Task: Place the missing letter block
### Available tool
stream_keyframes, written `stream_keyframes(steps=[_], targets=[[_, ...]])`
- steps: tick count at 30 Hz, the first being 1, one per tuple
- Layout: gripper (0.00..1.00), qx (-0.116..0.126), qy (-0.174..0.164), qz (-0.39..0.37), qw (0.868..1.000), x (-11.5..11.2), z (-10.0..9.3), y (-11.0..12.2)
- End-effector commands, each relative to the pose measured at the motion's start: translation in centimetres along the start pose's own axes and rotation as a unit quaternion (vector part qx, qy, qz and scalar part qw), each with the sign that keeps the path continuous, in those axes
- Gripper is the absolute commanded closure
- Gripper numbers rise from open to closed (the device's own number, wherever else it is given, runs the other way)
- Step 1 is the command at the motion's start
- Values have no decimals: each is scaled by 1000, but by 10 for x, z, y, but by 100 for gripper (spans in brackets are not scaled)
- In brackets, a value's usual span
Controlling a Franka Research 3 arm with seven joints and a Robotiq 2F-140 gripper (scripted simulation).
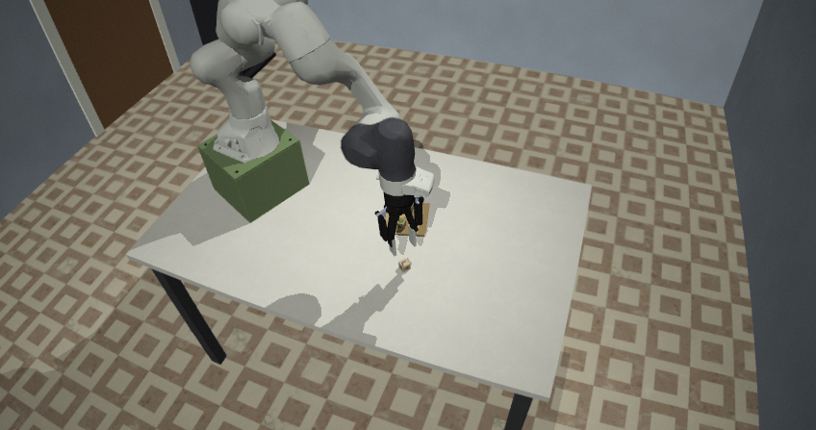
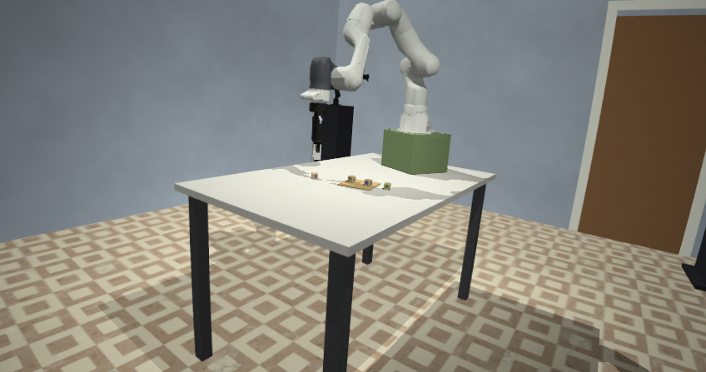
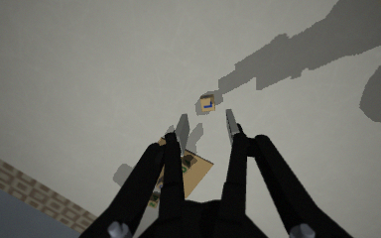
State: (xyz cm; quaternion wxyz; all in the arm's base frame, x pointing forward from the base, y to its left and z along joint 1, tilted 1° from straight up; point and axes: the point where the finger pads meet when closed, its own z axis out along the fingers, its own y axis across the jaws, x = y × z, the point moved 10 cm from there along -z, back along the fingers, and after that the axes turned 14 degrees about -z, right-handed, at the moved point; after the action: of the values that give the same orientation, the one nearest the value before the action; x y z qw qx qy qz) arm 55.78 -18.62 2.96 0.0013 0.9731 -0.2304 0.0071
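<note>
A small wooden block with a blue L (image 1: 405, 265) (image 2: 315, 175) (image 3: 207, 103) lies alone on the white table, off the mat. The tan mat (image 1: 421, 230) (image 2: 346, 185) (image 3: 200, 174) bears two blocks, one with a green letter (image 2: 351, 178) and one with a blue letter (image 2: 367, 182). A fourth block with a green letter (image 2: 387, 186) lies on the table just beside the mat. My gripper (image 1: 402, 237) (image 3: 206, 120) hangs well above the table over the mat's edge. Its fingers are partly closed with a clear gap and nothing between them. In the wrist view the fingers hide part of the mat's blocks.
The green base box (image 1: 254, 174) (image 2: 415, 151) stands at the table's back corner. A black cabinet (image 2: 337, 131) stands behind the table. The table (image 1: 503, 289) has edges on all sides; the L block lies nearer its front edge.
</note>
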Motion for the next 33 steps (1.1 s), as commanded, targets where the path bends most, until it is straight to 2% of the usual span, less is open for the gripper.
stream_keyframes(steps=[1, 21, 33], targets=[[63, 0, 1, -6, 1000, 1, 1, 0], [63, 0, 1, -6, 1000, 1, 3, 0], [63, 0, 1, -6, 1000, 1, 16, 0]])
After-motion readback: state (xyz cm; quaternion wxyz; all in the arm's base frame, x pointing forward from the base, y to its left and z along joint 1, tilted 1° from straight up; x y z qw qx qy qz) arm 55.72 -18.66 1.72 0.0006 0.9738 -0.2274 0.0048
